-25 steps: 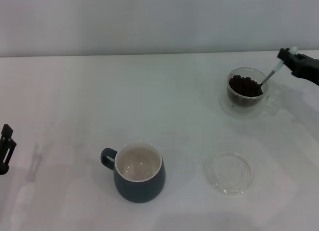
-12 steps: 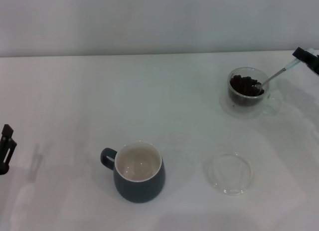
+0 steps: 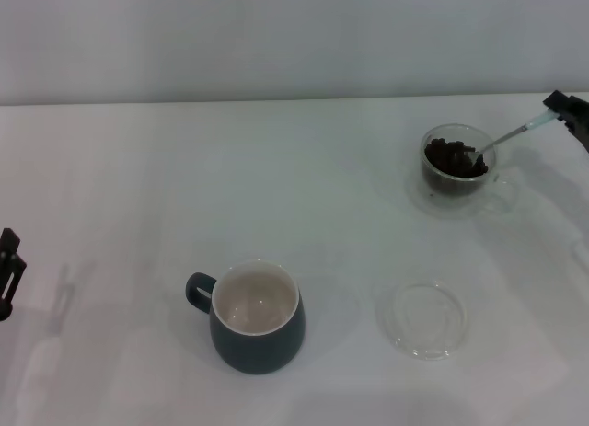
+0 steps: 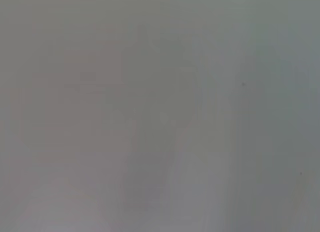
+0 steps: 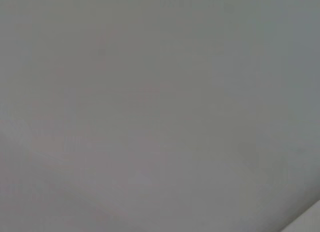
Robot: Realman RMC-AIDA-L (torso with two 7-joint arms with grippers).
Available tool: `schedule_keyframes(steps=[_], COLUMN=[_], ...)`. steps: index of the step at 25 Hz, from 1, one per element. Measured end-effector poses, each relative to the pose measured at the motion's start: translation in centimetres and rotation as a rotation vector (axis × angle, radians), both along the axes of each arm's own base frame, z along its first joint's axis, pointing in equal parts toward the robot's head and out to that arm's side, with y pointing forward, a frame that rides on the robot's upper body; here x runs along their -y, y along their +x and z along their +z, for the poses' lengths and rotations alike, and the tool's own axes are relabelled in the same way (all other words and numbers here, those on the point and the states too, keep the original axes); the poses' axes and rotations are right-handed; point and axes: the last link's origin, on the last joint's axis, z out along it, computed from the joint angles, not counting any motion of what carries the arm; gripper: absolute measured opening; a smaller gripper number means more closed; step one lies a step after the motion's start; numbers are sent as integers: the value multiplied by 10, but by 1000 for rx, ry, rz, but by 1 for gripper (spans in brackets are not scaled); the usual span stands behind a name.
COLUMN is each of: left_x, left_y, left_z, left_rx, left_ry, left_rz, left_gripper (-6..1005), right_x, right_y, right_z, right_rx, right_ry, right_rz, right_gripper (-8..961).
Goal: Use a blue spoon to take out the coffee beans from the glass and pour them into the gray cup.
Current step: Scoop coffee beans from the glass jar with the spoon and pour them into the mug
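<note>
At the far right of the head view stands the clear glass, holding a heap of dark coffee beans. The blue spoon slants up to the right, its bowl down among the beans and its pale handle end gripped by my right gripper at the picture's right edge, shut on it. The gray cup sits low in the middle, cream inside showing bare, its handle pointing left. My left gripper is parked at the left edge. Both wrist views show only blank grey.
A flat round clear glass saucer lies on the white table, right of the gray cup and in front of the glass. A pale wall runs along the back.
My right gripper has drawn back to the right and slightly down, tipping the spoon flatter, with its bowl still in the beans. The left gripper has stayed parked at the left edge.
</note>
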Motion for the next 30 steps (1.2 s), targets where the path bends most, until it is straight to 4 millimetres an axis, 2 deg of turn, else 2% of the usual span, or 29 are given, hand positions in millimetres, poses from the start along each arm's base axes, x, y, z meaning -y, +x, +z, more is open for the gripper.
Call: schedule_keyframes(steps=[14, 21, 24, 30], left_x=[1, 0, 1, 2], left_y=[-3, -3, -3, -3], left_z=[2, 2, 2, 3], left_rx=[-12, -14, -14, -13], left_ry=[0, 0, 1, 6], left_rz=[5, 5, 6, 4], left_gripper=[729, 729, 729, 730], right_x=[7, 13, 19, 28], right_y=[4, -12, -21, -41], right_z=[4, 2, -4, -33], right_rx=[-147, -240, -257, -254], right_ry=[66, 33, -5, -169], right_rz=[-33, 68, 126, 222], right_gripper=[147, 147, 147, 147])
